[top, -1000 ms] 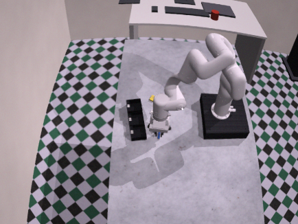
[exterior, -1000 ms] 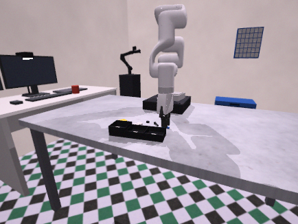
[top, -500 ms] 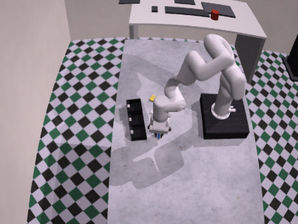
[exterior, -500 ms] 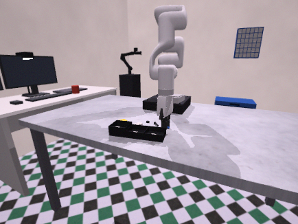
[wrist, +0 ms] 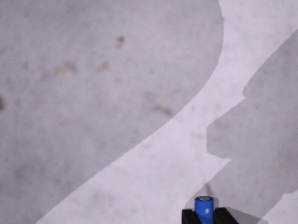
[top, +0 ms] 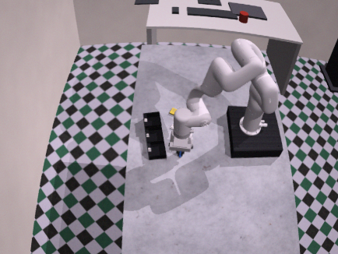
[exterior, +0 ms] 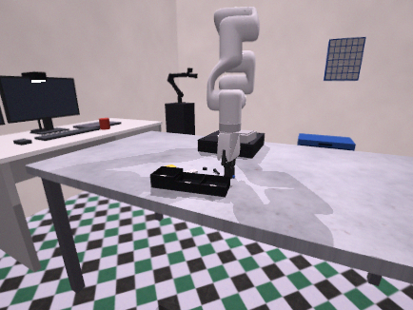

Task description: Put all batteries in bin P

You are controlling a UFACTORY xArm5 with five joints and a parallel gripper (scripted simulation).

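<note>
My gripper [top: 180, 153] is down at the table top, just right of the black row of bins [top: 154, 135]. It is shut on a small blue battery [wrist: 204, 208], which shows between the black fingertips at the bottom of the wrist view. A bit of blue also shows under the fingers in the top view [top: 180, 154]. In the exterior view the gripper [exterior: 227, 167] stands right beside the near end of the bins [exterior: 191, 181]. The bin marks are too small to read.
A small yellow object [top: 172, 111] lies behind the arm near the bins' far end. Small dark bits [exterior: 209, 168] lie on the table by the bins. The arm's black base [top: 254, 132] stands to the right.
</note>
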